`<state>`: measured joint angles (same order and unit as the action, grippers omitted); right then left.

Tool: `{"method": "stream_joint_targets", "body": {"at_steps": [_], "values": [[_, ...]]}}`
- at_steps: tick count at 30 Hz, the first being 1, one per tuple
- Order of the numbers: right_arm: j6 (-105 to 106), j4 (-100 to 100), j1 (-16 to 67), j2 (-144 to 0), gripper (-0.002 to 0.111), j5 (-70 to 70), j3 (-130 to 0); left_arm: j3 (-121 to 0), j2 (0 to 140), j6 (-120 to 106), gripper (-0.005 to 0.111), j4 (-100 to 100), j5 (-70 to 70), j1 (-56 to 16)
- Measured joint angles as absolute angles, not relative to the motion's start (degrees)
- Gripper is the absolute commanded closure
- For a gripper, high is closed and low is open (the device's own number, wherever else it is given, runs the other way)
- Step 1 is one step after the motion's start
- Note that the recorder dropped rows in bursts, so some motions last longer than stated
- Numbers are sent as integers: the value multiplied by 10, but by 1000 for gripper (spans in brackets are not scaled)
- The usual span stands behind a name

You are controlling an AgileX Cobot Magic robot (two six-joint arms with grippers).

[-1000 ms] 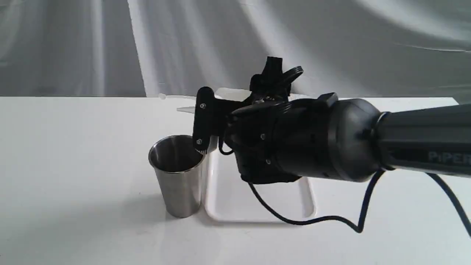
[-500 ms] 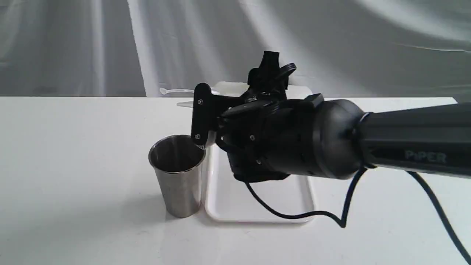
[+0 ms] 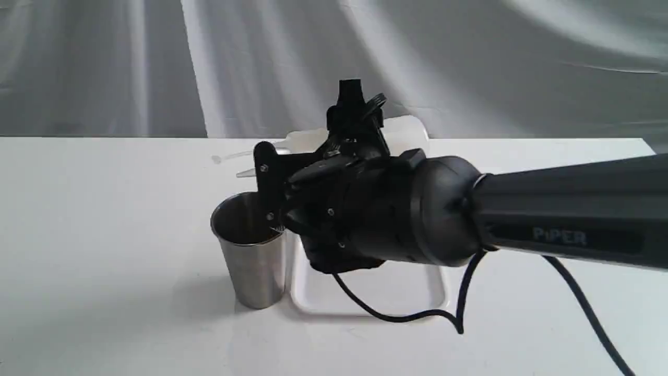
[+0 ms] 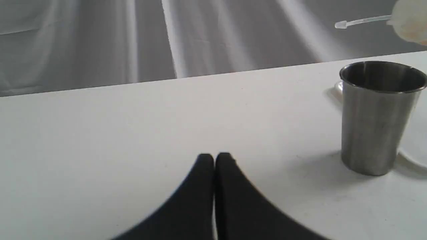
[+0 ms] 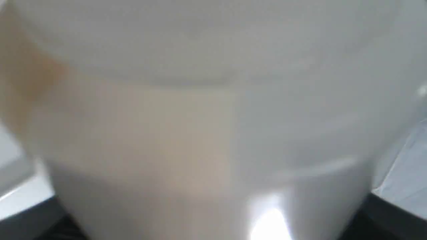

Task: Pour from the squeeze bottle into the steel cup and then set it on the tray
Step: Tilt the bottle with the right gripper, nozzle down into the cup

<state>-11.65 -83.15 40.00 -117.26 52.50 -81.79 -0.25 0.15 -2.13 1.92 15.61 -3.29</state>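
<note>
writing: we read "piper", right arm point(image 3: 561, 236)
blocked: tray point(image 3: 365, 295), partly
claws: right gripper point(image 3: 276, 172) grips squeeze bottle point(image 5: 213, 116); left gripper point(image 4: 214, 160) pinched together

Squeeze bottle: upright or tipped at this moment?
Tipped. The squeeze bottle lies nearly sideways, nozzle end toward the cup; no stream can be made out.

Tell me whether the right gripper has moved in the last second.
Yes. The right gripper, holding the squeeze bottle, has shifted left toward the steel cup, which stands unmoved.

White table point(image 3: 104, 209), grey backdrop point(image 3: 261, 52), perhaps cloth
</note>
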Motion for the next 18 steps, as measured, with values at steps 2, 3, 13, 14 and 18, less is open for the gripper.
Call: {"method": "stream_joint_targets", "body": {"at_steps": [2,3,13,14,18], "values": [[-104,-833,400,-1173,94,534,-818,-3,1,-21,107,19,156,-33],[-100,-834,400,-1173,94,540,-818,-3,1,-21,107,19,156,-33],[-89,-853,400,-1173,94,551,-818,-3,1,-21,107,19,156,-33],[-89,-853,400,-1173,94,551,-818,-3,1,-21,107,19,156,-33],[-89,-853,400,-1173,94,551,-818,-3,1,-21,107,19,156,-33]]}}
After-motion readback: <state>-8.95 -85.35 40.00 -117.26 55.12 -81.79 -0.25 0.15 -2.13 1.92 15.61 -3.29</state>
